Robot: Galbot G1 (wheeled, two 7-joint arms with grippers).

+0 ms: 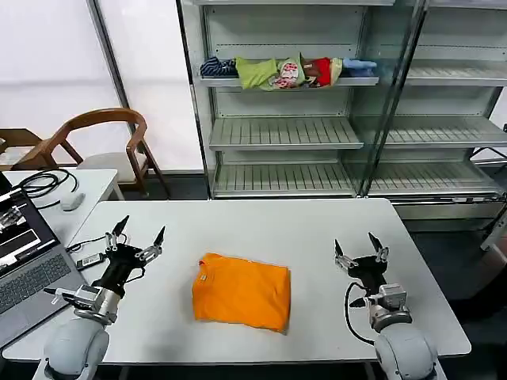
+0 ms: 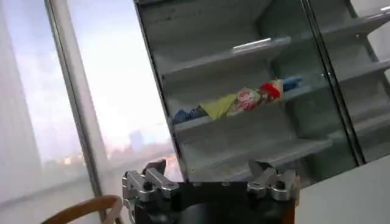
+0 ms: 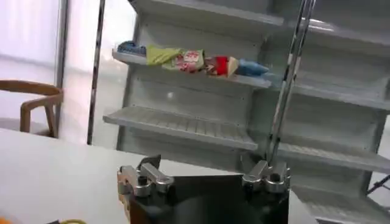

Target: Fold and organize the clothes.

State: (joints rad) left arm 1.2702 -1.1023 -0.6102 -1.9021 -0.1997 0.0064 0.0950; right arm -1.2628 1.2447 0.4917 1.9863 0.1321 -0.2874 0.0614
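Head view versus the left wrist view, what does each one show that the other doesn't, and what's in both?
Head view alone: the folded orange T-shirt on the white table, the open left claw and open right claw on either side of it, a laptop.

Left wrist view alone: a blurred skyline through the window.

Both: the shelf rack with the row of bundled clothes, and the wooden chair.

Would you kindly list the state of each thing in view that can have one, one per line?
orange T-shirt: folded into a compact rectangle, flat on the white table, not held.
left gripper: open, empty, left of the shirt.
right gripper: open, empty, right of the shirt.
bundled clothes: lying in a row on a shelf.
laptop: open.
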